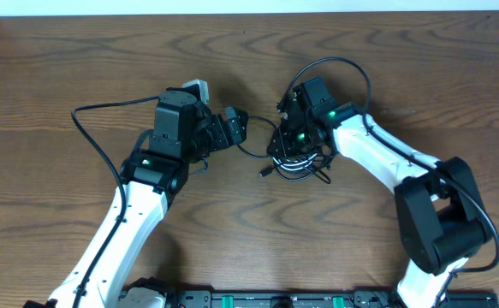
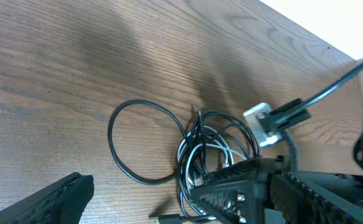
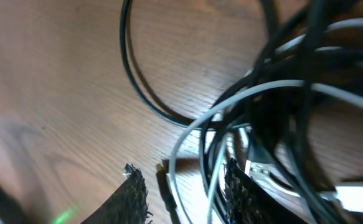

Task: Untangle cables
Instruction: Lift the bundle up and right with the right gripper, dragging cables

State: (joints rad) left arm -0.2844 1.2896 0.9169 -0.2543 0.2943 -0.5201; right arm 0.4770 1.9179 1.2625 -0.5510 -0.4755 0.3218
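- Loosening looks like the step in hand: the cables [image 2: 206,155] sit in one knotted clump mid-way across the wooden table [image 1: 78,51], black cords with a white cord [image 3: 262,90] threaded through.
- One black loop [image 2: 111,138] spills out of the clump toward the left arm and lies flat.
- The right gripper [image 3: 182,171] is low on the clump with its jaws part-way apart. Strands run between the fingers, but nothing looks pinched.
- The left gripper [image 1: 234,127] is just beside the loop, jaws wide and empty.
- My read is that no cord is free yet, so most of the task is left.
- The next move calls for one gripper to pin the clump while the other pinches the loose loop or the plug end [image 1: 264,173] and draws it out slowly. Pulling hard could tighten the knot.
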